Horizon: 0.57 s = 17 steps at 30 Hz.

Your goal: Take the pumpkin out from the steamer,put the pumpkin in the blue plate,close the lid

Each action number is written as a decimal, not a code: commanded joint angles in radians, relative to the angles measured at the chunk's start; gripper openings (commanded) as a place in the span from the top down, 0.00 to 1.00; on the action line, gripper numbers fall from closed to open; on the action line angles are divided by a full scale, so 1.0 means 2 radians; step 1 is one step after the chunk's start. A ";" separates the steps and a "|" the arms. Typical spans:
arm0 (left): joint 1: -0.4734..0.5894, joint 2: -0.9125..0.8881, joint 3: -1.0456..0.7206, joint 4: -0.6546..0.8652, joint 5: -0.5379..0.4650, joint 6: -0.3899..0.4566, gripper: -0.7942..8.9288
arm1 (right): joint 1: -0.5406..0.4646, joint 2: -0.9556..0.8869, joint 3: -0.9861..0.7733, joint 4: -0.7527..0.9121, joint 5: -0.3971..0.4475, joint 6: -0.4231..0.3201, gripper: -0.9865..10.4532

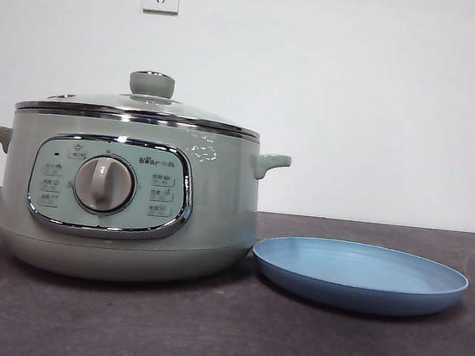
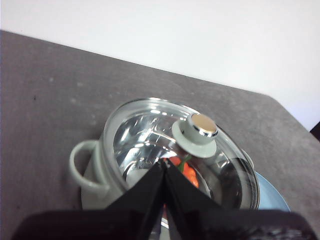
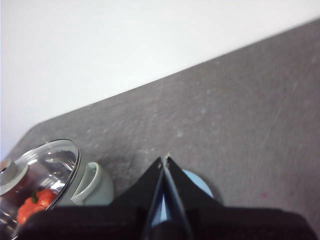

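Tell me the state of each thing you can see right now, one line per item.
lid: closed on the steamer.
steamer: upright on the table, lid on.
pumpkin: inside the steamer, seen through the glass.
blue plate: empty, beside the steamer.
left gripper: shut, held back from the steamer.
right gripper: shut, held back from the blue plate.

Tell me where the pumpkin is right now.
The pumpkin sits inside the steamer, seen through the closed glass lid in both wrist views; the blue plate lies beside the steamer.
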 commanded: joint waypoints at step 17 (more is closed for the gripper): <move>-0.016 0.104 0.082 0.004 0.075 0.051 0.53 | -0.001 0.161 0.176 -0.080 -0.040 -0.134 0.58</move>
